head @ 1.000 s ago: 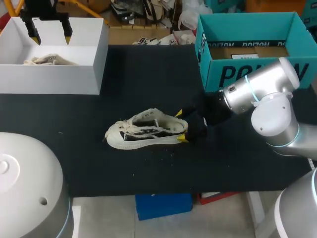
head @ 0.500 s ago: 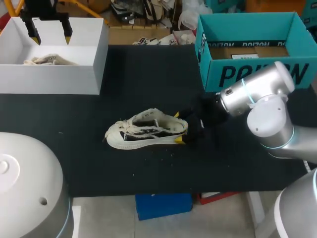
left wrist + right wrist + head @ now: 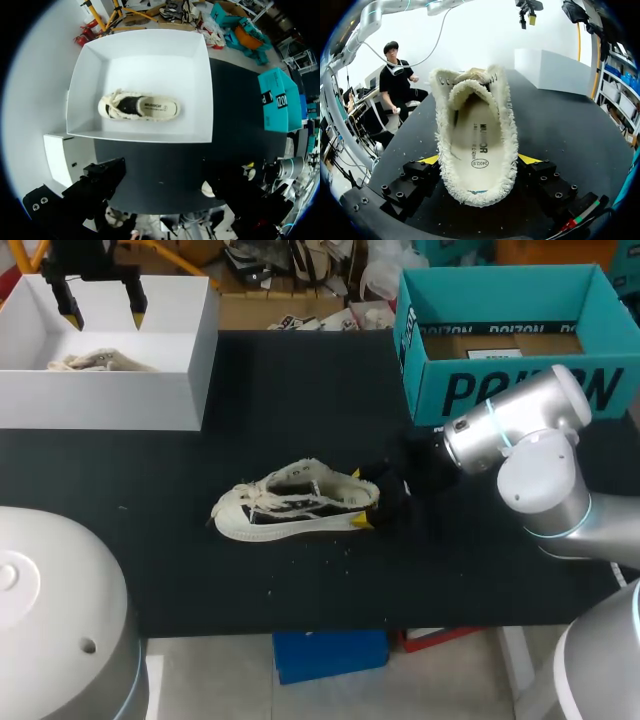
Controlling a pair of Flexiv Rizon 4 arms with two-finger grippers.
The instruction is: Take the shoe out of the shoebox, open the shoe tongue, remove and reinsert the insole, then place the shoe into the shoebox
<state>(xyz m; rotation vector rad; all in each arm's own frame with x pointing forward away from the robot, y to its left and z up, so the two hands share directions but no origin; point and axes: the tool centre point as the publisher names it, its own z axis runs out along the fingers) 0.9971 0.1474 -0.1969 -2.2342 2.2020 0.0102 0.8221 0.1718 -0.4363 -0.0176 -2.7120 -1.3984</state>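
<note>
The right end effector (image 3: 360,497) sits low on the black desk (image 3: 280,390), near the middle and a little to the right. Its two yellow-tipped fingers stand wide apart, one against each side of the heel of a cream shoe (image 3: 295,502) with frayed edges, so the heel is gripped between them. In the right wrist view the right end effector (image 3: 480,160) looks straight along the shoe (image 3: 475,140) from the heel. The shoe stands upright on its sole with the mouth open, and the pale insole (image 3: 475,145) lies flat inside. On the desk the toe points left and the heel right, with loose laces near the toe. The right arm comes in from the right side. Beyond it, at the far right of the desk, stands an open teal shoebox (image 3: 500,278), well apart from the shoe. The left end effector (image 3: 100,302) hangs at the far left, above an open white box (image 3: 195,360), its fingers spread and holding nothing. Inside that box a second shoe (image 3: 139,106) of the same cream colour lies on the bottom.
</note>
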